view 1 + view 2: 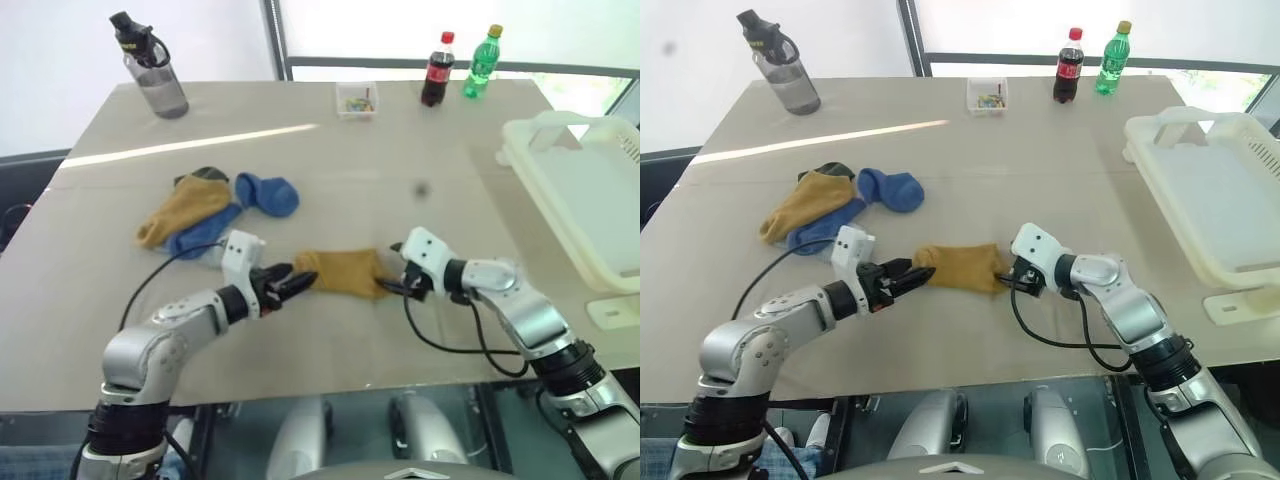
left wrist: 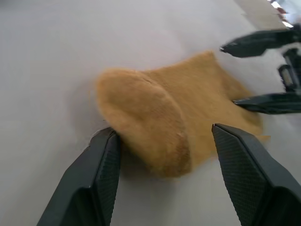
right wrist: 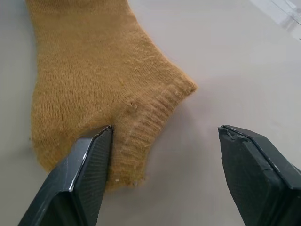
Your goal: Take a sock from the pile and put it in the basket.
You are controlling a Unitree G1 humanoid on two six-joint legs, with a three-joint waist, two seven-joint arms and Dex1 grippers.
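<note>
Beige tabletop (image 1: 330, 170) carries everything; at its three o'clock edge sits the cream-white slotted laundry basket (image 1: 590, 195). At nine o'clock lies the pile (image 1: 215, 210) of mustard, blue and dark green socks. Apart from it, near six o'clock, the mustard-yellow knit ankle sock (image 1: 345, 272) lies flat, ribbed cuff toward the right gripper (image 1: 398, 285). Both arms reach inward, low over the table: left gripper (image 1: 290, 282) spread around the toe end, right gripper spread wide at the cuff, one finger (image 3: 89, 169) touching it.
</note>
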